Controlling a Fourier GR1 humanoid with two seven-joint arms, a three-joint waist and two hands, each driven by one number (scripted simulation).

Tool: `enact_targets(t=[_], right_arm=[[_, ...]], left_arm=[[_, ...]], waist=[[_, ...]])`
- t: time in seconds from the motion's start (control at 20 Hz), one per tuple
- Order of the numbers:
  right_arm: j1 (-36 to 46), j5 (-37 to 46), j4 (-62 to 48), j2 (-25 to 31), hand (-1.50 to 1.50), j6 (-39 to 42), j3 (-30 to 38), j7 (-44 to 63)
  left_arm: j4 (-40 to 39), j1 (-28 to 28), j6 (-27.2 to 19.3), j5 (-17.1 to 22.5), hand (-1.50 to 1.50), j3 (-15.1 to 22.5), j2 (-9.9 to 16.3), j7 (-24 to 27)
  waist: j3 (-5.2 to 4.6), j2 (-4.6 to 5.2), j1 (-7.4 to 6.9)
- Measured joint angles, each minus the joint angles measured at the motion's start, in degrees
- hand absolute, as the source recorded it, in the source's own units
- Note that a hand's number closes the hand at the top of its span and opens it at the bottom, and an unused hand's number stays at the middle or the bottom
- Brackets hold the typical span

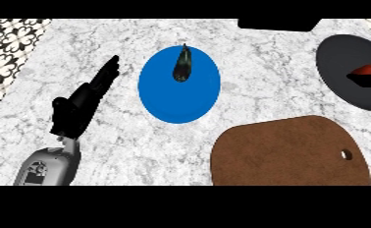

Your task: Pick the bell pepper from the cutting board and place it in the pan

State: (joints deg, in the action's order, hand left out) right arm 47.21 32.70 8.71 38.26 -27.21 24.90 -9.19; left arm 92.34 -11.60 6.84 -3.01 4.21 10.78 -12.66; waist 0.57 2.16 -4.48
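Observation:
A dark grey pan (339, 70) lies at the right edge of the head view, cut off by the frame. Inside it shows a red bell pepper (361, 72), only partly in view. The brown cutting board (290, 151) lies at the lower right with nothing on it. My left hand (81, 103) rests on the counter at the left, fingers straight and pointing up and to the right, holding nothing. My right hand shows only its fingertips, at the pepper.
A blue plate (170, 101) sits in the middle of the marble counter with a dark green, elongated vegetable (182, 64) on its upper part. A black object (279, 24) lies at the top right edge. A patterned wall strip (16, 42) borders the upper left.

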Motion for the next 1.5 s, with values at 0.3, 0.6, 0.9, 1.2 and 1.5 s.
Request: enact_targets(t=[0.3, 0.6, 0.9, 1.2, 1.5], right_arm=[[-0.46, -8.9, 2.81, -0.89, -1.5, 1.76, 8.53, -8.77], [-2.73, -17.07, 3.15, 0.37, -1.5, 10.27, 16.13, -16.05], [-8.24, -21.28, 2.53, 2.22, -1.5, 21.19, 19.75, -24.13], [-13.9, -23.8, 2.82, 1.85, -1.5, 27.08, 21.59, -34.01], [-17.73, -25.18, 2.27, 0.6, -1.5, 30.0, 21.87, -39.89]], left_arm=[[-0.37, 0.42, -0.46, -0.28, 0.0, -0.1, -0.37, 0.5], [-0.23, 1.12, -0.33, -0.17, 0.0, -0.51, -0.12, 0.66], [0.14, 1.66, -0.6, -0.28, 0.0, -0.44, -0.55, 0.31], [-0.83, 1.67, 0.42, 0.38, 0.0, -2.08, 0.6, 0.93], [-1.63, 1.42, -0.34, -0.94, 0.0, -1.64, -0.37, 0.79]], waist=[[0.16, 0.01, 0.56], [0.09, -0.21, 1.11], [-0.01, -0.6, 1.86], [-0.18, -1.06, 2.53], [-0.26, -1.36, 2.92]])
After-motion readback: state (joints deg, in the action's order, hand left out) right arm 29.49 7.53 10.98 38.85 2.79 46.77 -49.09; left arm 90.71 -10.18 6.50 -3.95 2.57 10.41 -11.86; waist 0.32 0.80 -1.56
